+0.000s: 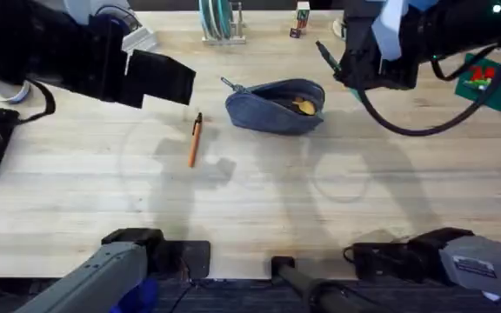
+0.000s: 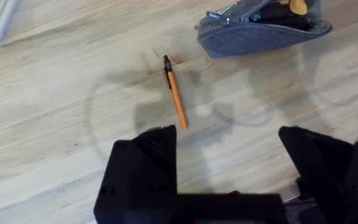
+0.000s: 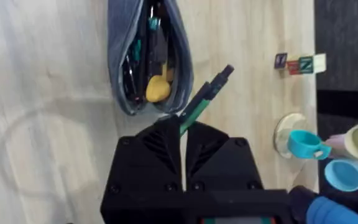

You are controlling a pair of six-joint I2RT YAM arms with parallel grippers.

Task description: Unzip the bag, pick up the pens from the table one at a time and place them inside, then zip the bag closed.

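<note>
My main worry is the green pen (image 3: 202, 98): my right gripper (image 3: 182, 134) pinches it near its middle, so both ends stick out at a slant. If I lower it at that angle, a free end could catch the fabric edge of the bag (image 1: 276, 105) and twist out of the pinch, or nudge the bag along the table (image 1: 320, 217). The bag already lies unzipped, with a yellow item (image 3: 157, 89) and other bits inside, so the pen could also ride up on those and end up poking out, which would foul the zipper later.

The right gripper's fingers are closed tight on the green pen, poised just past one end of the bag.

My left gripper (image 2: 229, 162) is spread wide and holds nothing; it hangs above the table to the left of the bag, with the orange pen (image 1: 195, 140) lying flat there, clear of the bag and untouched.
</note>
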